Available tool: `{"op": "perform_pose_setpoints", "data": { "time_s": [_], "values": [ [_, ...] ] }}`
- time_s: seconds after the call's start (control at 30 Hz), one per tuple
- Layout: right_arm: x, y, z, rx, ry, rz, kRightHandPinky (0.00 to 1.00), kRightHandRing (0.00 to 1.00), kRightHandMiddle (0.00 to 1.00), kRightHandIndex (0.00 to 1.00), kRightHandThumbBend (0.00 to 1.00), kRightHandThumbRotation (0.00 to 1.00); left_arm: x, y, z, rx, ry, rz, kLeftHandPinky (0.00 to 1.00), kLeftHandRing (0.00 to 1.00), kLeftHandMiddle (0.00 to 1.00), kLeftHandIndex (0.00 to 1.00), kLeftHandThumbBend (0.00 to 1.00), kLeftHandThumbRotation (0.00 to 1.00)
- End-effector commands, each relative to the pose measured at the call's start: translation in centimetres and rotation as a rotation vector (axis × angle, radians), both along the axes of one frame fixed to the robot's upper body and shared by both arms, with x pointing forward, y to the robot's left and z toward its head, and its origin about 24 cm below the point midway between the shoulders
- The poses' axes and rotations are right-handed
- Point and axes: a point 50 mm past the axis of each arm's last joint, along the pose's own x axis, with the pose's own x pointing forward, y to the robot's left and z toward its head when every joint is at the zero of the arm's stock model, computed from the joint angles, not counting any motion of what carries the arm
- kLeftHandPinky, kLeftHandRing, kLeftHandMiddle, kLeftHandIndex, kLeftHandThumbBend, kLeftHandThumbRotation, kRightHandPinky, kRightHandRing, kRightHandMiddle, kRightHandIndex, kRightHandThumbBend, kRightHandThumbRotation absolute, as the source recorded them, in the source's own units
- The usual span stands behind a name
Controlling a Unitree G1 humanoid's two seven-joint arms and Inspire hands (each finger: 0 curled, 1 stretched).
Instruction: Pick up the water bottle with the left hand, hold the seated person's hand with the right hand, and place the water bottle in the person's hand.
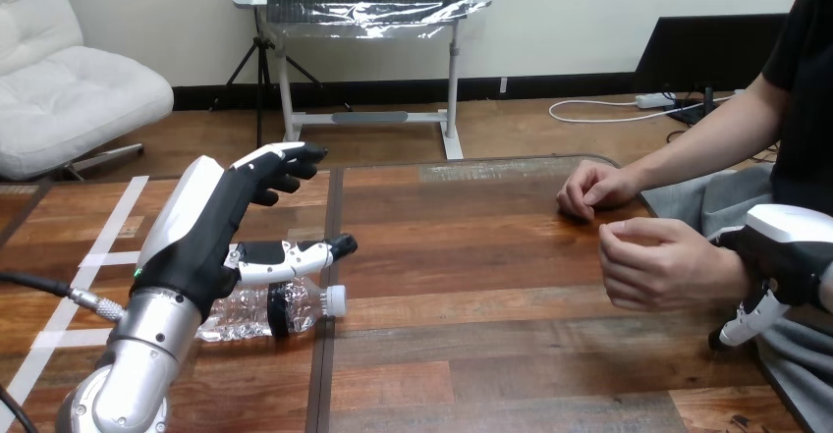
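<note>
- your left hand (211, 232) is hovering with its fingers apart and relaxed, gripping nothing, thumb reaching out to the right.
- the water bottle (250, 315) is lying on its side on the worktop (472, 286), just below that hand and a little to its near side; the two are looking apart.
- its long axis is running left to right, with the cap (336, 300) pointing right toward the person, so you are probably needing to come straight down and wrap across that axis.
- your right hand (786, 242) is sitting at the right edge, against the wrist of the person's nearer hand (653, 261), which is loosely curled; you cannot tell whether it is clasping.
- your left hand is by far the nearer one to the bottle.
</note>
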Motion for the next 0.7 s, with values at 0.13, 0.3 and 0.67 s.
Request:
{"op": "perform_pose_setpoints", "data": {
  "time_s": [0.13, 0.3, 0.67],
  "values": [
    [0.52, 0.85, 1.60, 0.013, -0.049, 0.038, 0.93, 0.99, 0.99, 0.95, 0.78, 0.03, 0.80, -0.48, 2.20, 0.004, -0.103, -0.012, 0.75, 0.77, 0.77, 0.79, 0.76, 0.23],
    [0.48, 0.96, 1.70, 0.009, -0.045, 0.040, 0.93, 0.98, 0.99, 0.95, 0.77, 0.03, 0.81, -0.48, 2.27, 0.005, -0.110, -0.015, 0.75, 0.77, 0.77, 0.79, 0.75, 0.23],
    [0.45, 1.12, 1.71, 0.006, -0.062, 0.052, 0.93, 0.97, 0.98, 0.94, 0.77, 0.03, 0.77, -0.38, 2.18, 0.005, -0.098, -0.012, 0.77, 0.77, 0.77, 0.79, 0.75, 0.26]
  ]
}}
